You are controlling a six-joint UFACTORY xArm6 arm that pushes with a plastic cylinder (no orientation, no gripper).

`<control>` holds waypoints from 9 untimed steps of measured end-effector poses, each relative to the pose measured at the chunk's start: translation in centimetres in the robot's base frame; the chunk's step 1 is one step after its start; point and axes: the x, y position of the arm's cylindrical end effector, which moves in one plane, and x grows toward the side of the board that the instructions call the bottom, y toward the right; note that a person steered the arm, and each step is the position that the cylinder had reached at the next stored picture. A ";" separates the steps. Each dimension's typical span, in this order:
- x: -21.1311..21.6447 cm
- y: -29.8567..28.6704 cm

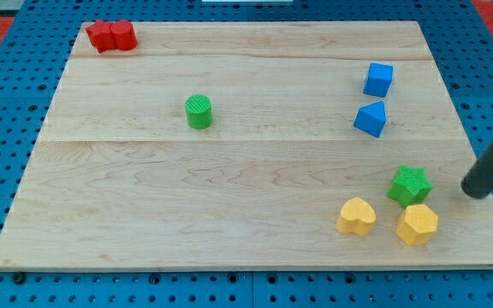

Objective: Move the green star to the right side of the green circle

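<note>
The green star [410, 186] lies near the view's bottom right of the wooden board [229, 214]. The green circle [199, 112] stands left of the board's middle, far to the left of the star. My tip [478, 190] is the lower end of the dark rod that comes in from the view's right edge. It sits just right of the green star, a short gap apart from it.
A yellow heart [356, 216] and a yellow hexagon [417, 224] lie just below the star. A blue cube [378, 79] and a blue wedge-shaped block [371, 119] sit at the upper right. Two red blocks [111, 36] lie at the top left corner.
</note>
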 end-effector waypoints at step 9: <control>-8.9 -24.4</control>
